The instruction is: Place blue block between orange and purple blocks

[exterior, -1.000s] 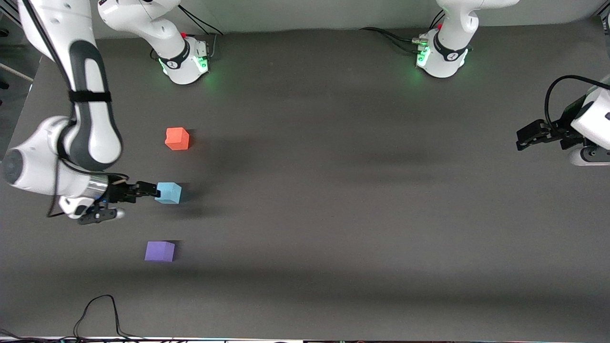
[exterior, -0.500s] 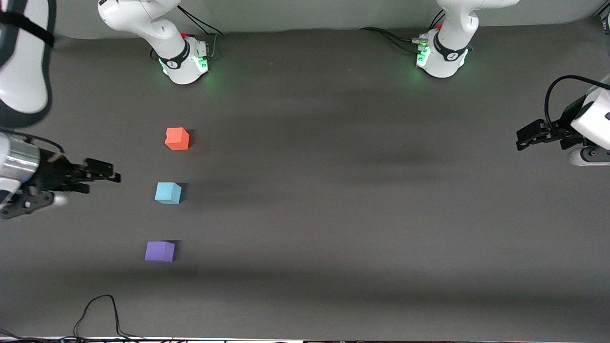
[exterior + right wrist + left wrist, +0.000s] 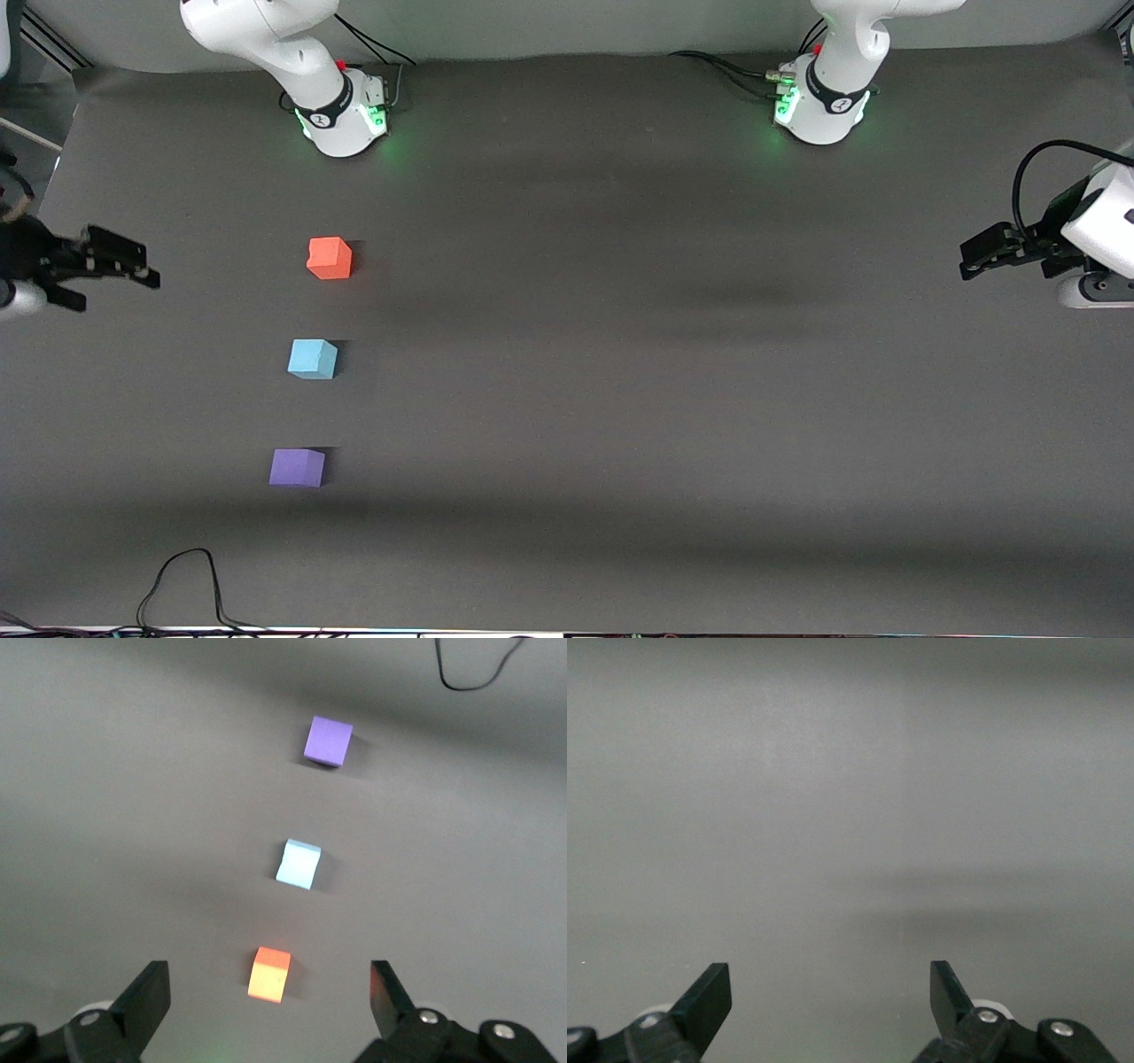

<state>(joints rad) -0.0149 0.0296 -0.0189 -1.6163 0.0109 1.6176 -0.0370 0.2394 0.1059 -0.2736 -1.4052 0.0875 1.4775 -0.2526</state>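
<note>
Three small cubes lie in a row toward the right arm's end of the table. The orange block [image 3: 330,258] is farthest from the front camera, the purple block [image 3: 297,468] nearest. The blue block [image 3: 312,359] rests on the table between them, touching neither. My right gripper [image 3: 146,266] hangs open and empty high above the table, well clear of the cubes. Its wrist view shows orange [image 3: 269,974], blue [image 3: 298,864] and purple [image 3: 328,741] in line past the right gripper [image 3: 268,979]. My left gripper [image 3: 967,259] waits open at the other end; the left gripper [image 3: 830,979] sees only bare mat.
The dark grey mat [image 3: 620,399] covers the table. The right arm's base [image 3: 341,115] and the left arm's base [image 3: 819,106] stand along the edge farthest from the front camera. A black cable [image 3: 177,576] loops near the front edge, close to the purple block.
My right gripper has risen almost straight up from the blue block, leaving the cube where it was. The left arm has not moved.
</note>
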